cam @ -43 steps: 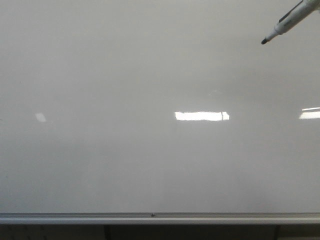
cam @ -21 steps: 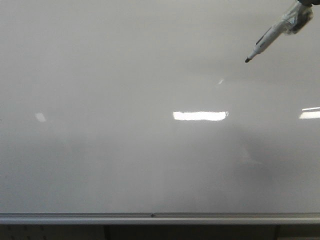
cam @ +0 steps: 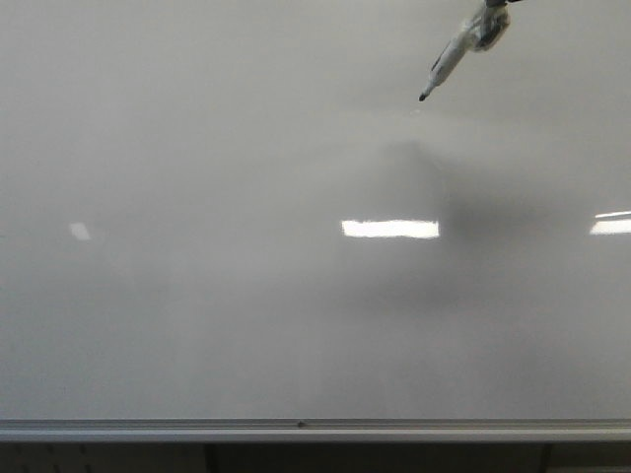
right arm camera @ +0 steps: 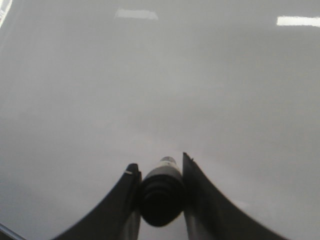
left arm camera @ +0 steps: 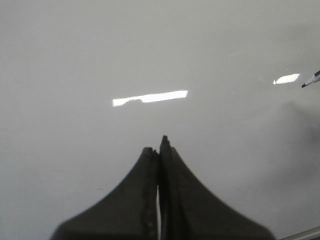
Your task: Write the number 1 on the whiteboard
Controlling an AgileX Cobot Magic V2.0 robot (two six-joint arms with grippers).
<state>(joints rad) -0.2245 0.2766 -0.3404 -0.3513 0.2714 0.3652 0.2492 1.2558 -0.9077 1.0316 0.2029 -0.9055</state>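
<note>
The whiteboard (cam: 246,315) fills the front view, glossy pale grey-white and blank; no number 1 stroke shows on it. A white marker (cam: 461,51) with a black tip comes in from the top right, tip pointing down-left, close to the board's upper right part with a dark shadow below it. My right gripper (right arm camera: 159,167) is shut on the marker (right arm camera: 160,192), seen end-on between the fingers. My left gripper (left arm camera: 158,145) is shut and empty, pointing at the board (left arm camera: 75,60). The marker's tip also shows in the left wrist view (left arm camera: 311,80).
A silver aluminium frame rail (cam: 315,430) runs along the board's lower edge. Bright rectangular light reflections (cam: 390,229) lie across the board's middle, with another at the right edge (cam: 611,225). A dark gap lies below the rail.
The marker has moved left across the top of the board, dipping lower midway and coming back up. Its shadow on the board has grown darker and larger.
</note>
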